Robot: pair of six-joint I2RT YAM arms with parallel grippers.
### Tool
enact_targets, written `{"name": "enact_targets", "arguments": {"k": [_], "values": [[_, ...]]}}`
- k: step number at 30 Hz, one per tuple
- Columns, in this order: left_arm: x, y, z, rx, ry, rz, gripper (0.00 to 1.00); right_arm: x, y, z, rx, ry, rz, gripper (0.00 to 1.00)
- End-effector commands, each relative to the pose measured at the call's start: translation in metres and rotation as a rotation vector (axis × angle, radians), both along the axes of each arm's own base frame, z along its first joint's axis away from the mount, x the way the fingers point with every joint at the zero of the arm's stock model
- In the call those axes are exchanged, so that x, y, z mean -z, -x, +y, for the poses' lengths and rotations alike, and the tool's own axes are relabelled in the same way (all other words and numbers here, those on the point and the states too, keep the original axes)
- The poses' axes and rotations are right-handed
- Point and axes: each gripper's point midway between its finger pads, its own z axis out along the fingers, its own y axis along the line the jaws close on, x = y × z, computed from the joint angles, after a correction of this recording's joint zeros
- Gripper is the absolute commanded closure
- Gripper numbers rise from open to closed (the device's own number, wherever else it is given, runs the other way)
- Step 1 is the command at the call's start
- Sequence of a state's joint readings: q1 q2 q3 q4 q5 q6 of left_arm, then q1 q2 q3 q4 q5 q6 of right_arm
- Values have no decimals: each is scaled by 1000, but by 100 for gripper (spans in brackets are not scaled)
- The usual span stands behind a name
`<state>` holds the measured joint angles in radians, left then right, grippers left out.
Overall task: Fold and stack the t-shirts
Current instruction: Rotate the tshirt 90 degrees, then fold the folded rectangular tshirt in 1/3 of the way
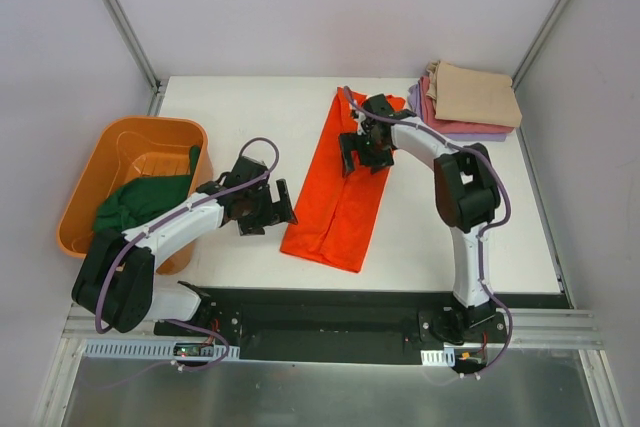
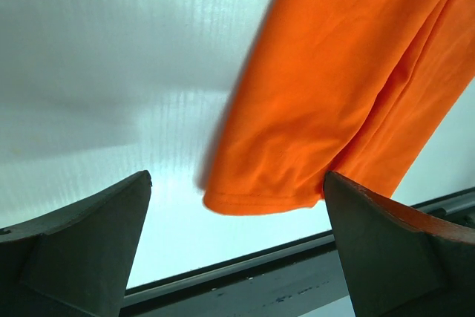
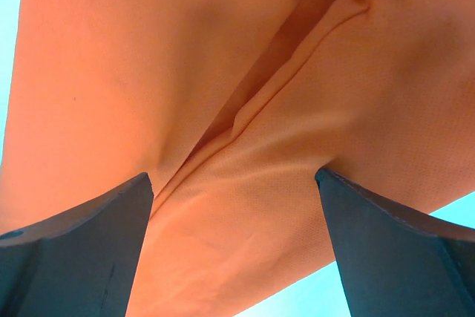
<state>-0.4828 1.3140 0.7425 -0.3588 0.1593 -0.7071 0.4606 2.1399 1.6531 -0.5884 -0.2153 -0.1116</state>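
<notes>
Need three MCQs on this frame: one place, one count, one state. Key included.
1. Where is the dark green t-shirt? A in the orange tub; B flat on the table; C on the floor.
2. How many shirts show in the far-right stack? A one; B three; C five.
3. The right gripper is: A shut on cloth; B open over the orange t-shirt; C out of view.
Key: 1A, green cloth fills the tub; 2B, tan, pink and lavender layers show; 3B, its fingers stand wide apart above orange cloth.
</notes>
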Motion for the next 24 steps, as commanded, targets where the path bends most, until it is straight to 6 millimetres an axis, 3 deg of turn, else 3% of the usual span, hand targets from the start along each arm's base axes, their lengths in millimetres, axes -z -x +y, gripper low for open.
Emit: {"name": "enact_targets", "arguments": {"k": [1,4,7,10,12,15,19,21,24], "values": [[-17,-8,-18,55,102,-59,1,7,-22,-22,5,25,-3,4],[-14,-6,-29,89,152,-32,1,-20,-28,-17,-65,13,-59,4],[-8,2,-43,140,226,12,1,-60,-23,-5,-143,-34,-192,4],[-3,7,-52,173,265,47,5,-86,-6,-3,-204,-61,-324,4],[1,12,-56,198,270,75,7,-94,18,-1,-276,-85,-383,4],[12,19,-59,202,281,142,17,-89,75,0,-455,-88,-437,4],[25,29,-61,206,253,190,39,-63,148,-8,-610,2,-420,4],[30,33,-62,207,236,199,49,-50,179,-12,-647,16,-385,3],[39,30,-57,172,171,190,69,-42,215,-2,-703,-10,-344,1]]}}
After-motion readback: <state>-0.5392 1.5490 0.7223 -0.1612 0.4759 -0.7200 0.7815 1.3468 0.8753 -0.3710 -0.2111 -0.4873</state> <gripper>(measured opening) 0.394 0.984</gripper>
